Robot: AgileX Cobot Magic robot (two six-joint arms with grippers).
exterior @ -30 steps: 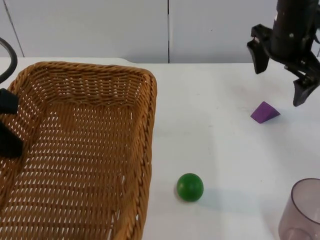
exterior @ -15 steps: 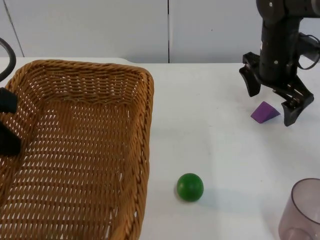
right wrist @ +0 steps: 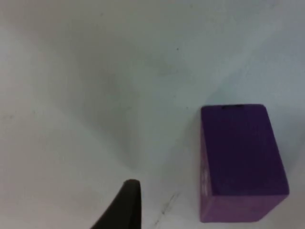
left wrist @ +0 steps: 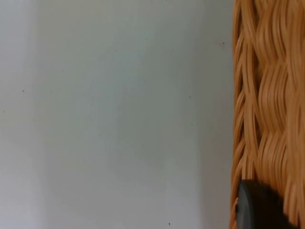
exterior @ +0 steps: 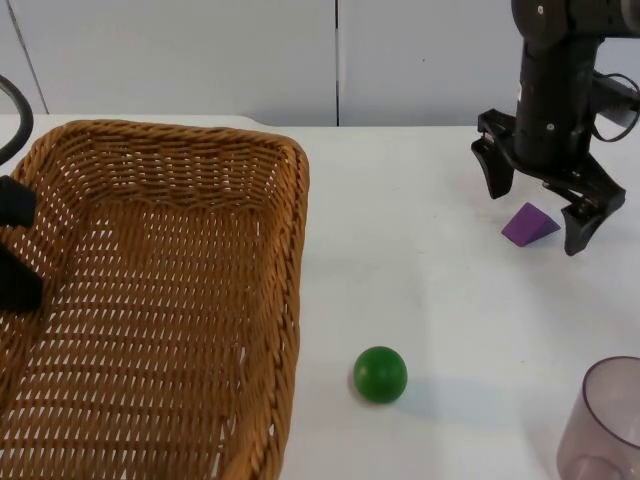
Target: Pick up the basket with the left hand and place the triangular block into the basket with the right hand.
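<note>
At the left, basket (exterior: 160,300): it was big, brown and woven, and it sat on the white desk (exterior: 430,300) or just over it; I could not tell which.
Left hand (exterior: 15,250): it was at the basket's left rim, and its black finger (left wrist: 257,207) touched the woven wall. It looked like it was grasping the rim, but I could not tell for sure.
What could go wrong, left: the basket could tip or slip if the hold on the rim was weak.
Green ball (exterior: 380,374): it lay on the desk between the basket and the block, well apart from both.
Triangular block (exterior: 529,224): it was purple, a small wedge with flat smooth sides, and it lay on the desk, far from the basket.
Right hand (exterior: 537,205): it was spread wide, right over the block, one finger on each side, not touching it.
What could go wrong, right: the sloped sides could make the block pop out when the fingers squeezed. A finger could also push it away.
Clear cup (exterior: 605,420): it stood near the desk's front edge.
</note>
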